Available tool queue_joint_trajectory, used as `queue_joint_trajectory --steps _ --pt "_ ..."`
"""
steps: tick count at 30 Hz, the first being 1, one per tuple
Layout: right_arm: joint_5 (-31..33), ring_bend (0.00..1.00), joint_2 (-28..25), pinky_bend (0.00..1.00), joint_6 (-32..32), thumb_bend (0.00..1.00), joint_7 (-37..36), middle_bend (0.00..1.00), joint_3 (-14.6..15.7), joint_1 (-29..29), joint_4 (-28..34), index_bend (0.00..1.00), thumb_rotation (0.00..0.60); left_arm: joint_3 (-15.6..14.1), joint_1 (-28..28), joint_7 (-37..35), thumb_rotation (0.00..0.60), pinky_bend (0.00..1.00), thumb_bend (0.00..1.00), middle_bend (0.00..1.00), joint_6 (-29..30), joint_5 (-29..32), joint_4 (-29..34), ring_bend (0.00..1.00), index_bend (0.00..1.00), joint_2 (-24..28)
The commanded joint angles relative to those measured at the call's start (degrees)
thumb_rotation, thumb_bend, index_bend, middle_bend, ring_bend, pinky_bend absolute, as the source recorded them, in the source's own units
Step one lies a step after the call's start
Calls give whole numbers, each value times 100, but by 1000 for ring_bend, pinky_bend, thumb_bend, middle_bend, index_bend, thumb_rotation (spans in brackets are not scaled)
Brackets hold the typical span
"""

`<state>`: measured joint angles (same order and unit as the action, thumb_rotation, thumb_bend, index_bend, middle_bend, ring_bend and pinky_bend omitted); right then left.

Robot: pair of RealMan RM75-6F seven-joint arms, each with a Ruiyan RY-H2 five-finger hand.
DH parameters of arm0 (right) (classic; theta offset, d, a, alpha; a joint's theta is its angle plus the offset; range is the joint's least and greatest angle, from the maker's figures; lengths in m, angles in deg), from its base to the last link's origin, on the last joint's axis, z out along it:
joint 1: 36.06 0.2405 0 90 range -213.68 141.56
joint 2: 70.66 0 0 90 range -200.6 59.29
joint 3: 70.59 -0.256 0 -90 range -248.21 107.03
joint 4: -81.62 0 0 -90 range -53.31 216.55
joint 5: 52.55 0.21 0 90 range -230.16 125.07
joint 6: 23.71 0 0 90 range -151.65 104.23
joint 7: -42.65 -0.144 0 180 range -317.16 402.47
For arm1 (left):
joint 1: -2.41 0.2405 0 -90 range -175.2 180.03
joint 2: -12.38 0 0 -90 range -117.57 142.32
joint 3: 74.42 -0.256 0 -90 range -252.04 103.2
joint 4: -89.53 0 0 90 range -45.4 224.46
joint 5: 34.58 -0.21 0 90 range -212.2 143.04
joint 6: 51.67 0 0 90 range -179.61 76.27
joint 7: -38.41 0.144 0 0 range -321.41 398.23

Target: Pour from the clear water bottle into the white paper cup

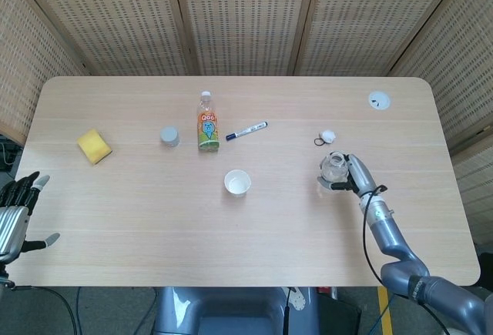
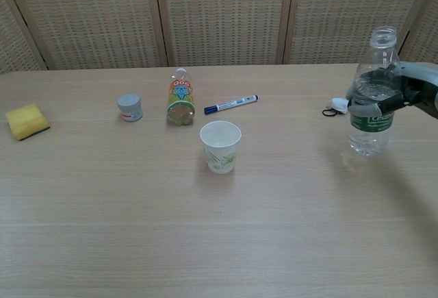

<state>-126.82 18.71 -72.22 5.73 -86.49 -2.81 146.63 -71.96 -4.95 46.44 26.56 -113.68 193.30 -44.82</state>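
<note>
The right hand (image 2: 410,92) has its fingers wrapped around the upright, uncapped clear water bottle (image 2: 371,96) – carry step, well right of the white paper cup (image 2: 220,146) – next, bring its mouth over the cup and tip.

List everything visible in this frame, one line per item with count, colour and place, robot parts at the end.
clear water bottle: 1, clear with green label, uncapped, upright at table's right side, held
white paper cup: 1, white with green print, upright near table centre
juice bottle: 1, orange label, lying behind the cup
marker: 1, white and blue, right of the juice bottle
small jar: 1, grey lid, left of the juice bottle
sponge: 1, yellow, table's left side
small object: 1, white with a black loop, behind the water bottle
round disc: 1, white, far right corner
table: 1, light wood
left hand: idle, off table's left edge
right hand: grips the water bottle
</note>
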Motion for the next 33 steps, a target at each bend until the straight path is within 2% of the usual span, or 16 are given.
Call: queue_joint_trajectory --steps 1,7,11,15,25,28,33 --pt "106 524 -319 566 -88 501 1445 600 -39 229 644 526 600 -5 14 -46 600 0 52 0 29 -26 13 0 0 28" --pt "994 524 -610 567 310 550 3310 600 -122 627 1302 526 600 -12 22 -166 600 0 54 0 40 -61 6 0 0 86" --pt "1623 524 -623 572 218 558 4598 600 -104 918 1667 526 600 5 20 -273 600 0 54 0 39 -51 -4 0 0 134" --pt "2517 524 -542 576 19 558 5811 600 -62 1252 1998 526 600 26 30 -419 600 0 54 0 50 -32 -13 0 0 198" --pt "4235 527 -242 578 -708 559 7561 600 84 1842 2233 526 600 17 93 -606 600 0 55 0 132 -68 61 0 0 345" --pt "4619 533 -126 578 -1071 562 8071 600 125 2032 2306 526 600 12 78 -622 600 0 55 0 97 -71 57 0 0 354" --pt "4973 533 -7 578 -1407 563 8525 600 112 2236 2401 526 600 15 63 -639 600 0 55 0 68 -56 55 0 0 360"
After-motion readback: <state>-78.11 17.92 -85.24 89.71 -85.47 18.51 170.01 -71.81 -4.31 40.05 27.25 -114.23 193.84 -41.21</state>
